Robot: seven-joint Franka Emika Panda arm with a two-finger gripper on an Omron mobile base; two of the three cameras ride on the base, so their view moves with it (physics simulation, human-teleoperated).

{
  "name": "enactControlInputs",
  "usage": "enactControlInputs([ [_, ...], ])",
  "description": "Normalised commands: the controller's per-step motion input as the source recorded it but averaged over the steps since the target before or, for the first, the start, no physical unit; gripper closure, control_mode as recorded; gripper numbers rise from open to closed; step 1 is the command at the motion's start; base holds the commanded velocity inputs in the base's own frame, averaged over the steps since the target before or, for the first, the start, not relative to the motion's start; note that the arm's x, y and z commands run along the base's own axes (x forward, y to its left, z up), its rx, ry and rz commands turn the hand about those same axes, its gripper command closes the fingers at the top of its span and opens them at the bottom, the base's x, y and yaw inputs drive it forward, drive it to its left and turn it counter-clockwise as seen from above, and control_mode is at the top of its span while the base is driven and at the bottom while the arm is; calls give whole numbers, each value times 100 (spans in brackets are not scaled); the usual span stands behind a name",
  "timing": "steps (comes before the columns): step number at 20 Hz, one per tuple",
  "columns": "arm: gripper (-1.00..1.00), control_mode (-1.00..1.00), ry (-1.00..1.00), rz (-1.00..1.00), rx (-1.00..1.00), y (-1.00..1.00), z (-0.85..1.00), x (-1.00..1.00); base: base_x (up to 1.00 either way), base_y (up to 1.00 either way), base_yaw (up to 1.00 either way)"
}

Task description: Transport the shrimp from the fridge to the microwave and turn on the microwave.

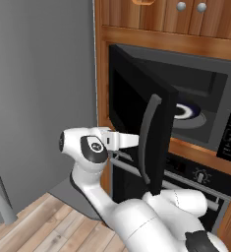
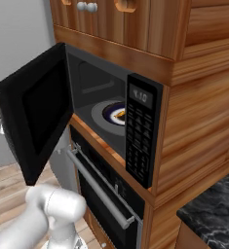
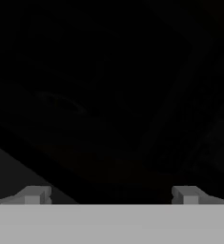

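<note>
The black microwave [image 1: 200,93] stands open, its door [image 1: 136,110] swung out to the left with the grey vertical handle [image 1: 149,138] facing me. On the round turntable lies a blue-rimmed plate [image 2: 111,108] with the small orange shrimp [image 2: 120,115] on it. My gripper [image 1: 135,142] is at the outer face of the door, beside the handle. In the hand view the gripper [image 3: 111,195] is open, its fingertips [image 3: 35,194] wide apart with nothing between them, close to the dark door surface. The fridge [image 1: 38,93] is the flat grey wall at the left.
The keypad [image 2: 139,141] runs down the microwave's right side. Below it is a black oven with a horizontal bar handle [image 2: 99,189] and knobs [image 1: 200,175]. Wooden cabinets [image 2: 135,24] sit above, a dark stone counter [image 2: 213,219] lies lower right, and a wood floor [image 1: 43,226] lies below.
</note>
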Motion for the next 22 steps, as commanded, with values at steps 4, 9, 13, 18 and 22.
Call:
enactControlInputs([
  [4,-100,-100,-5,20,35,-100,0,40,0,0,0],
  [9,-100,-100,-13,21,31,-100,0,49,0,0,0],
  [13,-100,-100,-20,20,22,-87,0,68,0,0,0],
  [18,-100,-100,-27,10,14,-62,0,63,0,0,0],
  [22,-100,-100,-34,2,7,-42,0,61,0,0,0],
])
